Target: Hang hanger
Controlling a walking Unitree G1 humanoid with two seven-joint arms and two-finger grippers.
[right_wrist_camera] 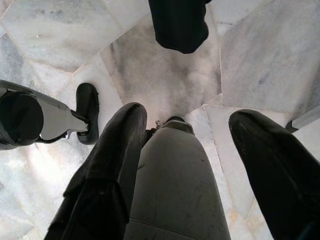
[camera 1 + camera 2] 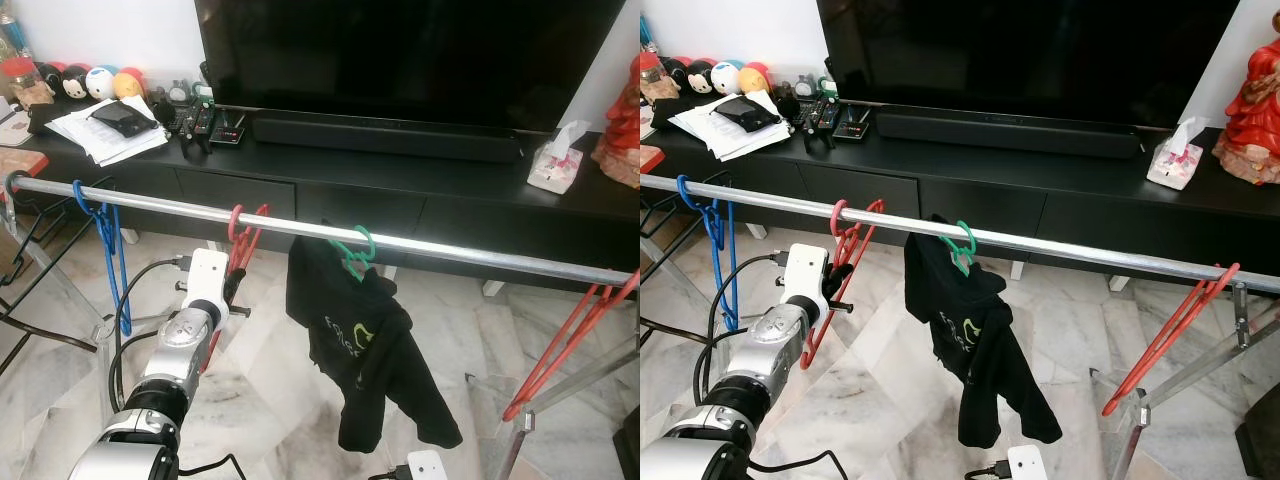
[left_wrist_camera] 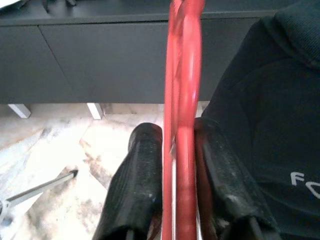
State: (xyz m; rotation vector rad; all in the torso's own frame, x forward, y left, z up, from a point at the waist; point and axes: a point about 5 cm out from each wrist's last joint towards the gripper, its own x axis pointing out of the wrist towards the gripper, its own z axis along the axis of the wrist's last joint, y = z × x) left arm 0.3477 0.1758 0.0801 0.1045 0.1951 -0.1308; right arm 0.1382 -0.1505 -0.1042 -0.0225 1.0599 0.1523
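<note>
Marble floor [image 2: 300,400], black TV cabinet [image 2: 400,190] behind a steel rail [image 2: 450,252]
Left gripper [image 3: 182,185] clamped on the red hanger [image 2: 240,245] hooked over the rail — a black shirt [image 2: 365,350] hangs just beside; right gripper [image 1: 200,165] fingers apart, idle

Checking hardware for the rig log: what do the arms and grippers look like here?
Left arm: silver metal segments, round joint, white wrist block, black cable looping alongside. Left gripper: two long black textured fingers. Right gripper: two smooth black fingers.
</note>
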